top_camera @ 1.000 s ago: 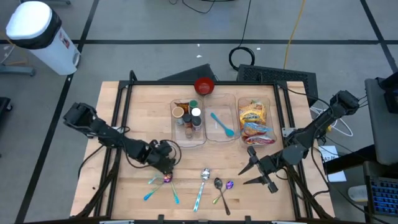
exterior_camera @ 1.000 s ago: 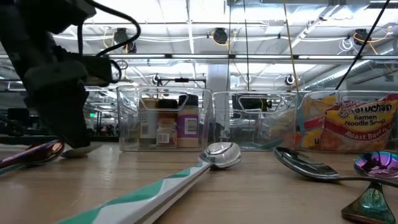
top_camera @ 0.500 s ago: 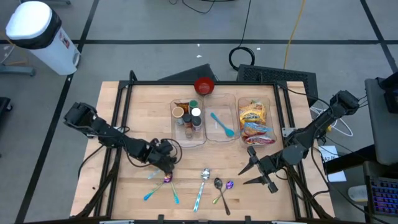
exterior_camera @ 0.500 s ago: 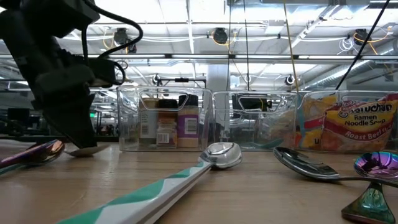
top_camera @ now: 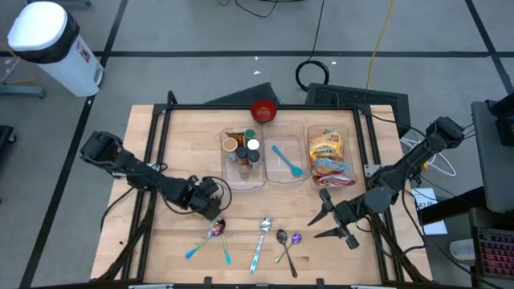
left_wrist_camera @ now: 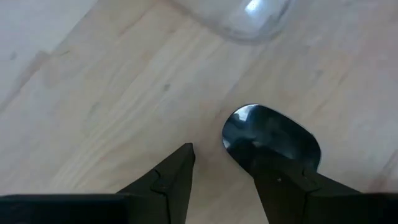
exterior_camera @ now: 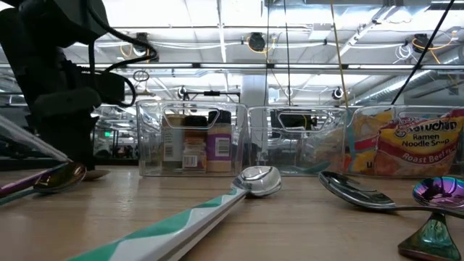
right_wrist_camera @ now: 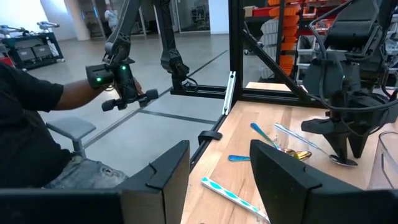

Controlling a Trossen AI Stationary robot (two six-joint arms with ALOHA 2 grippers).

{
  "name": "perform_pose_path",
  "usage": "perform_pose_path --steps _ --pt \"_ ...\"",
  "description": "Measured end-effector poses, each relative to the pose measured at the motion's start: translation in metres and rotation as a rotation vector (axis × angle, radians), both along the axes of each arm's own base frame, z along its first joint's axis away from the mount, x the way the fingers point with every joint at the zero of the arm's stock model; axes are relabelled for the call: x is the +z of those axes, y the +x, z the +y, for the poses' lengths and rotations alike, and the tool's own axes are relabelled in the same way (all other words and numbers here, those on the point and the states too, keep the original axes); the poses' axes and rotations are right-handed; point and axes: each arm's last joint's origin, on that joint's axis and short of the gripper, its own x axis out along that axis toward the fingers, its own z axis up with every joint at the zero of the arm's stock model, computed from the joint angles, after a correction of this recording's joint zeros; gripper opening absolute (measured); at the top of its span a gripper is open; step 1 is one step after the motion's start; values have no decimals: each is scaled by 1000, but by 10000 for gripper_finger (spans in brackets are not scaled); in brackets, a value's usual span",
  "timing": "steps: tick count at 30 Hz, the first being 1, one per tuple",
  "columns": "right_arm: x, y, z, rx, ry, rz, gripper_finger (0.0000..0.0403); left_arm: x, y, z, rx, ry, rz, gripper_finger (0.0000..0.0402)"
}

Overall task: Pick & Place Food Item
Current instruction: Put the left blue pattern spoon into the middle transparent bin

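- Lying loose along the near edge of the wooden table (top_camera: 185, 140) is a row of spoons (top_camera: 263, 229); none of them is a food item, so I judge the pick and place barely begun.
- Hovering low over the near-left part of the table, the left gripper (top_camera: 210, 207) has its fingers apart with nothing between them; its wrist view shows a dark spoon bowl (left_wrist_camera: 270, 138) on the wood just beside one finger.
- Waiting over the near-right part, the right gripper (top_camera: 324, 215) has its fingers apart and empty.
- Sitting farther back, mid-table, are three clear bins (top_camera: 265, 181): spice jars (top_camera: 245, 152) in the left one, a teal utensil (top_camera: 286, 159) in the middle one, ramen packets (top_camera: 328, 152) in the right one, which I take as the likely food item, untouched.
- Standing at the far edge is a red bowl (top_camera: 263, 111).
- Beyond the table the room is an open workshop with ceiling lights; a seated person (right_wrist_camera: 31, 118) holds a handheld controller.
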Motion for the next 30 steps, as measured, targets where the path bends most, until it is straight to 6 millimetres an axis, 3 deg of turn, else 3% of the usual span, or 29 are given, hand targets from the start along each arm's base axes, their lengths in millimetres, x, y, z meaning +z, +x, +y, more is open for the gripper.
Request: perform_pose_path --steps 10,17,30 --pt "0 0 0 0 0 0 160 2 -12 7 24 81 84 168" --pt "0 0 0 0 -1 0 160 16 -29 16 194 65 133 168" --pt "0 0 0 0 0 0 160 31 -26 12 209 -50 5 168"
